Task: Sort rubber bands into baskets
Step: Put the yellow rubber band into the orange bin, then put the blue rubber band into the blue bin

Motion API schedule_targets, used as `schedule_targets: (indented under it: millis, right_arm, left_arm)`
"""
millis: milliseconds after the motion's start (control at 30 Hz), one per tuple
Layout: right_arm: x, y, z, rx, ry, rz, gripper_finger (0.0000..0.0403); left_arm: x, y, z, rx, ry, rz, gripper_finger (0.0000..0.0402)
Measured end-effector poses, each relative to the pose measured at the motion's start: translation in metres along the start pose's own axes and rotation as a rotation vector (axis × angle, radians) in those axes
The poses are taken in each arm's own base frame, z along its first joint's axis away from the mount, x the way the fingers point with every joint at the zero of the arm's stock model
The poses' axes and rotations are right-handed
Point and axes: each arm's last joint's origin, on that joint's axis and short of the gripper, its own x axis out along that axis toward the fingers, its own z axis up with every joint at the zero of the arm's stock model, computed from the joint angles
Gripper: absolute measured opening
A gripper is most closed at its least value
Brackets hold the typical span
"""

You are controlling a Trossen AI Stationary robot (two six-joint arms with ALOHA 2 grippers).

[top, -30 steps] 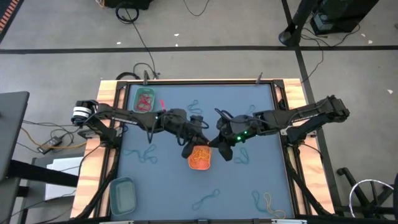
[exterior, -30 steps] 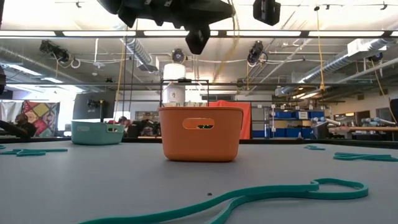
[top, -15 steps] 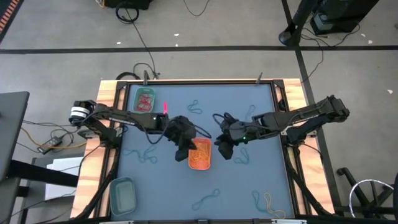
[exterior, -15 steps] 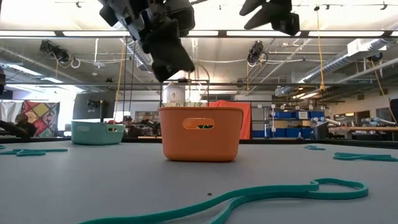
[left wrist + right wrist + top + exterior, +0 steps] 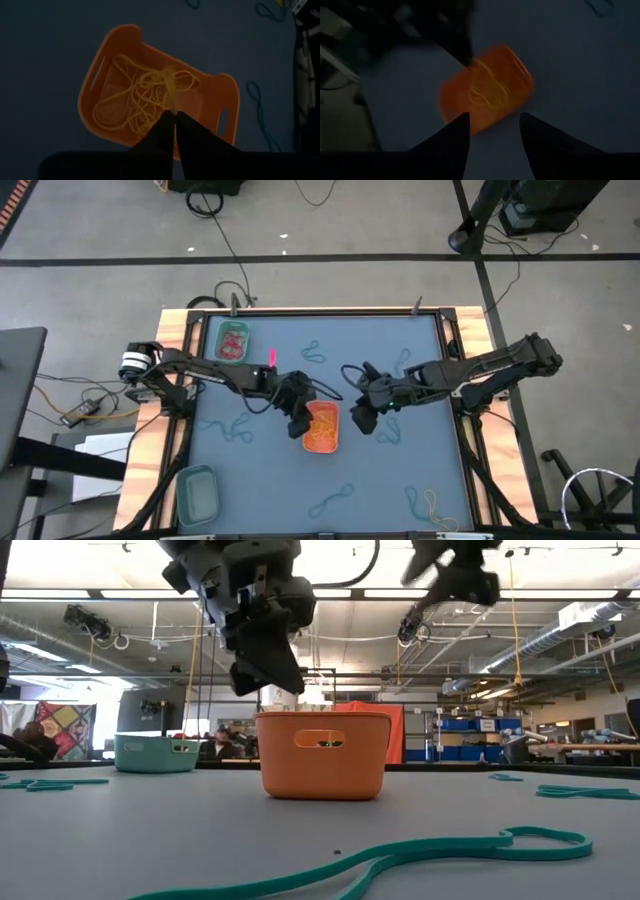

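The orange basket (image 5: 321, 428) sat just below the middle of the high view, with a tangle of orange-yellow rubber bands (image 5: 145, 97) lying inside it. The left gripper (image 5: 297, 423) hung at the basket's left edge; in the left wrist view its fingers (image 5: 162, 131) stood nearly together, with a thin yellow band strand (image 5: 172, 95) running from their tips down to the tangle, though whether it was pinched could not be told. In the low view that gripper (image 5: 268, 665) appeared above the basket's (image 5: 323, 754) upper left rim, clear of it.

The right gripper (image 5: 361, 420) hovered just right of the basket in the high view, not touching it. Its fingers (image 5: 454, 137) were about half open with nothing between them, and the basket (image 5: 487, 90) lay beyond them toward the middle of the right wrist view.

The bright green basket (image 5: 232, 340), holding red-pink bands, stood at the table's upper left; the teal basket (image 5: 197, 491) at the lower left. Loose teal bands lay scattered on the table (image 5: 400, 480), one (image 5: 400, 852) stretched across the low view's foreground.
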Motion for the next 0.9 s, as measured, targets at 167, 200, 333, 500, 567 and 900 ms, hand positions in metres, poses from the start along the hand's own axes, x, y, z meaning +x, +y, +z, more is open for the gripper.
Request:
schedule_targets:
  millis: [167, 200, 333, 500, 567, 900]
  right_arm:
    - [0.015, -0.014, -0.025, 0.011, 0.107, -0.076, 0.0184]
    - [0.018, -0.016, -0.031, 0.008, 0.124, -0.086, 0.0184]
    - [0.026, -0.022, -0.049, 0.016, 0.167, -0.11, 0.0184]
    - [0.032, -0.028, -0.064, 0.039, 0.201, -0.145, 0.0184]
    - [0.033, -0.029, -0.068, 0.034, 0.216, -0.149, 0.0184]
    - [0.055, -0.058, -0.112, 0.042, 0.337, -0.199, 0.0178]
  left_arm:
    - [0.001, 0.0, 0.0, -0.026, 0.004, 0.002, 0.0084]
    - [0.001, 0.0, 0.0, -0.026, 0.003, 0.002, 0.0098]
    - [0.0, 0.001, 0.0, -0.028, 0.005, 0.004, 0.0157]
    - [-0.008, 0.006, 0.004, -0.116, -0.017, 0.007, 0.0186]
    - [-0.02, 0.004, 0.008, -0.118, -0.058, 0.0, 0.0184]
    - [-0.074, -0.004, 0.014, -0.084, -0.242, 0.084, 0.0164]
